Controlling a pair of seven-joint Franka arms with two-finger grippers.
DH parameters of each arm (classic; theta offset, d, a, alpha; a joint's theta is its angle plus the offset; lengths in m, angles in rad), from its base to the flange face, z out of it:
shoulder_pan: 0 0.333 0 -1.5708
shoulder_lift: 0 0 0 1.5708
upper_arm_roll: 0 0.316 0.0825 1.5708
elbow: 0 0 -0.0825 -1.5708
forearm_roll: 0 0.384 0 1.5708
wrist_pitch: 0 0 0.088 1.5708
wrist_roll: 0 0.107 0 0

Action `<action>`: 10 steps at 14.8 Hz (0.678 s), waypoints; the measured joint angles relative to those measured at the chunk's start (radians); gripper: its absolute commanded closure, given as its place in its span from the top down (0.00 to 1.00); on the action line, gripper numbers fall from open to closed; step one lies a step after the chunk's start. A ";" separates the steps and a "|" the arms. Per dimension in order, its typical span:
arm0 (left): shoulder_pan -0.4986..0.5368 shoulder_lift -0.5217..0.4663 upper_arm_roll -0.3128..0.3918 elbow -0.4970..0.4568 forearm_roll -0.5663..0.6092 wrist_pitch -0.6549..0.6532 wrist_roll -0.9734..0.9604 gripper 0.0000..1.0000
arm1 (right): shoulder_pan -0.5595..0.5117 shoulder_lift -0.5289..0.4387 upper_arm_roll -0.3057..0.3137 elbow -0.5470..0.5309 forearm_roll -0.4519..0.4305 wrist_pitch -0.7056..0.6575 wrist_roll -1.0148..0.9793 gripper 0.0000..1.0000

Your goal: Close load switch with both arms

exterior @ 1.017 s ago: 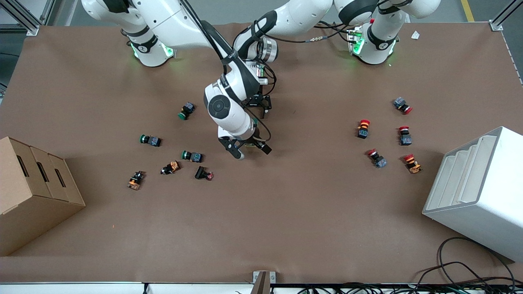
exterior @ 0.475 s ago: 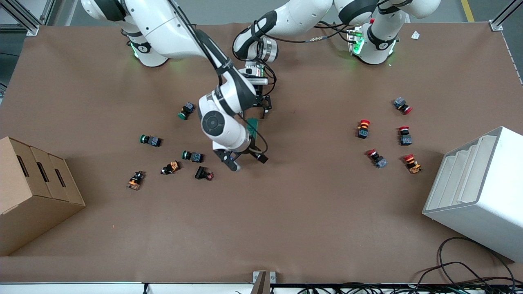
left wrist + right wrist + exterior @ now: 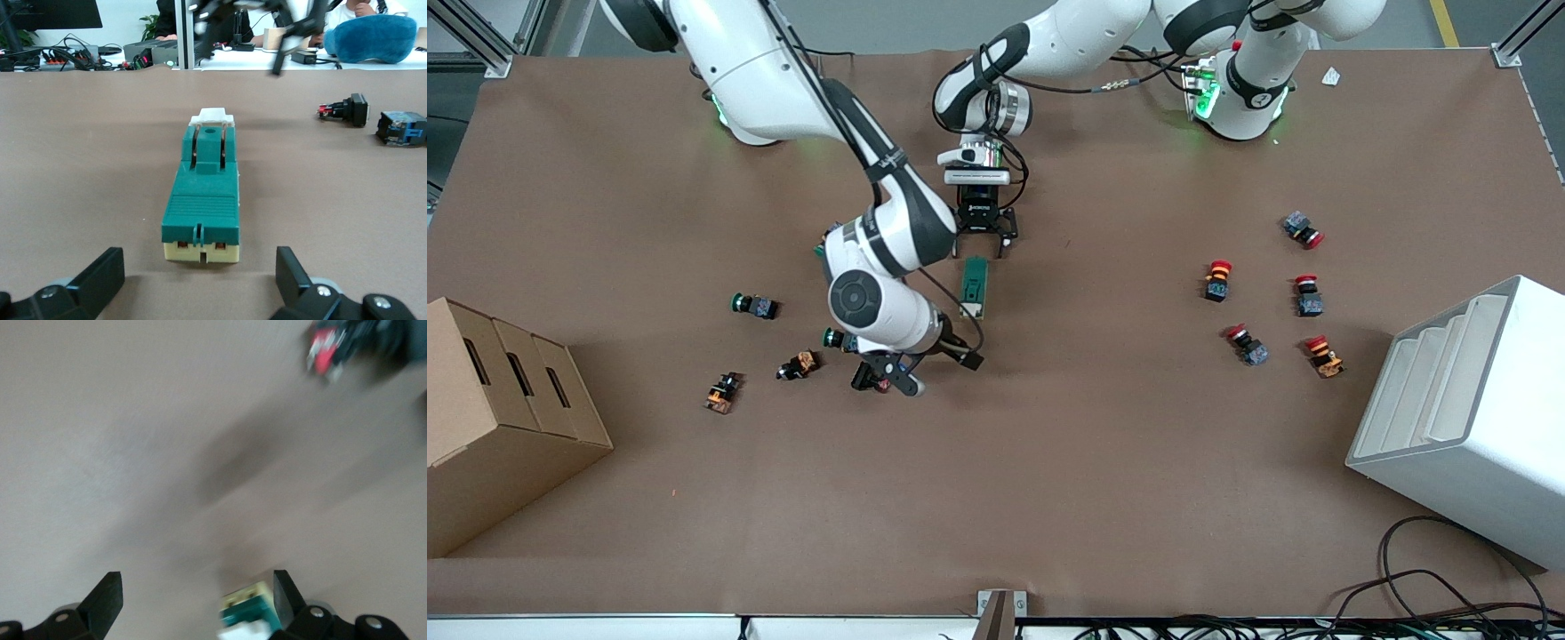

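Observation:
The load switch (image 3: 975, 286), a dark-green oblong block with cream ends, lies flat on the brown table near its middle. My left gripper (image 3: 985, 242) is open and empty, low at the switch's end that lies farther from the front camera. In the left wrist view the switch (image 3: 203, 200) lies just ahead of the gripper (image 3: 198, 280), not between the fingers. My right gripper (image 3: 939, 372) is open and empty over the table beside the switch's other end. The right wrist view is blurred and shows the switch (image 3: 250, 613) at the frame's edge by the gripper (image 3: 197, 593).
Green, orange and black push-buttons (image 3: 753, 305) (image 3: 799, 364) (image 3: 870, 378) lie toward the right arm's end, the black one by my right gripper. Several red-capped push-buttons (image 3: 1216, 280) lie toward the left arm's end. A cardboard box (image 3: 498, 418) and a white rack (image 3: 1467, 418) stand at the ends.
My right arm has swung away from over the switch toward the front camera and its own end, uncovering the switch. My left gripper has stayed in place.

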 measured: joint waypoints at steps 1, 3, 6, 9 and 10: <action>0.000 -0.001 -0.003 0.012 -0.033 0.001 0.021 0.99 | -0.037 -0.017 -0.002 0.015 -0.035 -0.064 -0.064 1.00; 0.007 -0.008 -0.006 0.031 -0.103 0.006 0.061 0.99 | -0.134 -0.080 -0.007 0.031 -0.107 -0.198 -0.214 1.00; 0.030 -0.014 -0.034 0.059 -0.193 0.013 0.087 1.00 | -0.277 -0.188 -0.008 0.035 -0.226 -0.333 -0.458 1.00; 0.070 -0.047 -0.098 0.137 -0.365 0.013 0.217 1.00 | -0.373 -0.281 -0.008 0.035 -0.356 -0.420 -0.680 1.00; 0.085 -0.068 -0.118 0.171 -0.432 0.013 0.274 1.00 | -0.397 -0.307 -0.008 0.035 -0.380 -0.441 -0.740 1.00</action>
